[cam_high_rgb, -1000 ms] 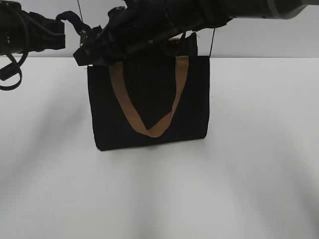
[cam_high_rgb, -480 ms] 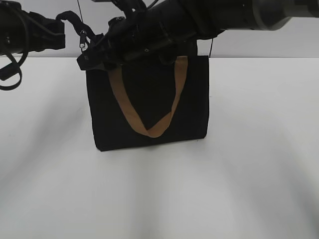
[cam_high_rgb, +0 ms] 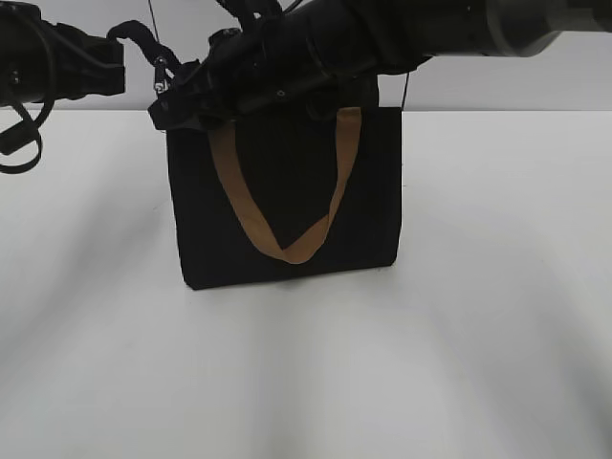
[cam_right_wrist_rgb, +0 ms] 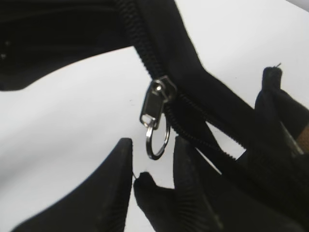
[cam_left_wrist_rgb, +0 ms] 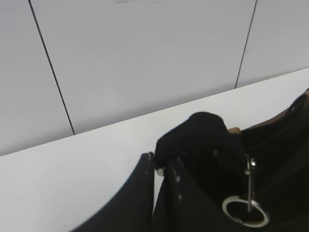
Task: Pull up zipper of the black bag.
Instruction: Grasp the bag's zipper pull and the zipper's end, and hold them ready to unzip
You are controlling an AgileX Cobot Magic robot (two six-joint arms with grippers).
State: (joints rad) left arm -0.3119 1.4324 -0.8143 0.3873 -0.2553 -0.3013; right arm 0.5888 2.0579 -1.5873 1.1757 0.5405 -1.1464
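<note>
The black bag (cam_high_rgb: 287,206) stands upright mid-table, with a tan strap in a V across its face. My left gripper (cam_high_rgb: 113,53) is at the bag's upper left corner, shut on the black fabric end of the zip line (cam_left_wrist_rgb: 193,135). The zipper (cam_right_wrist_rgb: 155,104) is a small silver slider with a ring hanging from it; it also shows in the exterior view (cam_high_rgb: 163,75) and the left wrist view (cam_left_wrist_rgb: 249,169). My right gripper (cam_right_wrist_rgb: 152,147) reaches across the bag's top. It is open, and the ring hangs just ahead of its fingertips, untouched.
The white table (cam_high_rgb: 478,335) spreads around the bag. A pale panelled wall (cam_left_wrist_rgb: 145,58) rises behind it. My right arm (cam_high_rgb: 382,29) covers the bag's top edge.
My right arm has shifted slightly down and left over the bag's top, hiding the rear strap. The bag and my left gripper stay in place.
</note>
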